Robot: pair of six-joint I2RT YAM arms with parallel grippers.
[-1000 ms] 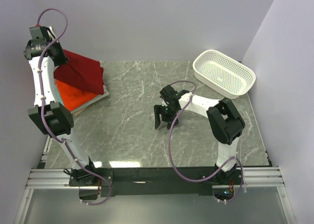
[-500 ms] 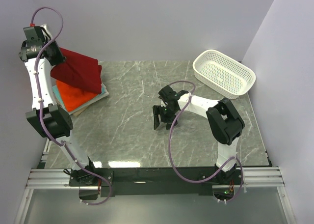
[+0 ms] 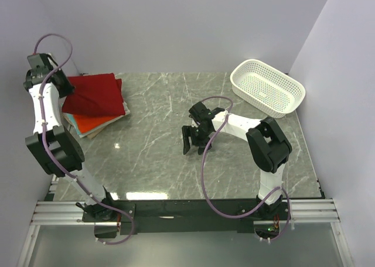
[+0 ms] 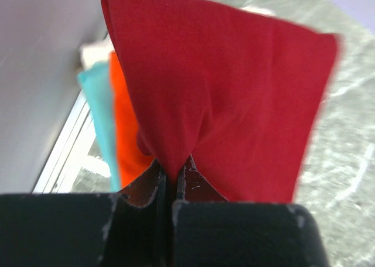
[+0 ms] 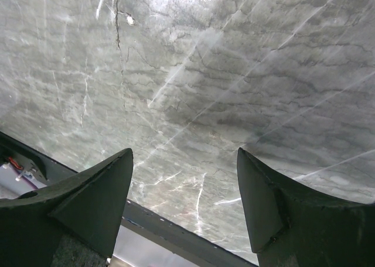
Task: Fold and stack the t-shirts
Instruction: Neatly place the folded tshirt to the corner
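Observation:
The dark crimson red t-shirt [image 3: 94, 95], folded, lies on top of the stack at the table's far left. The bright orange t-shirt [image 3: 92, 122] shows under it, with a thin teal edge [image 3: 71, 121] and a tan edge [image 3: 111, 125] below. My left gripper [image 3: 65, 91] is shut on the red shirt's left edge; in the left wrist view the red cloth [image 4: 222, 97] rises from between the shut fingers [image 4: 149, 188], with the orange shirt [image 4: 126, 126] and teal shirt [image 4: 99, 115] beside it. My right gripper [image 3: 192, 139] is open and empty over the bare table middle [image 5: 193, 91].
A white perforated basket [image 3: 267, 86], empty, stands at the back right. The left wall runs close beside the stack. The table's near edge and black rail [image 5: 170, 235] show under the right gripper.
My left gripper has drawn the red shirt toward the table's near edge and slightly to the left and lowered it, so it now lies flatter on the stack. The right arm has barely moved.

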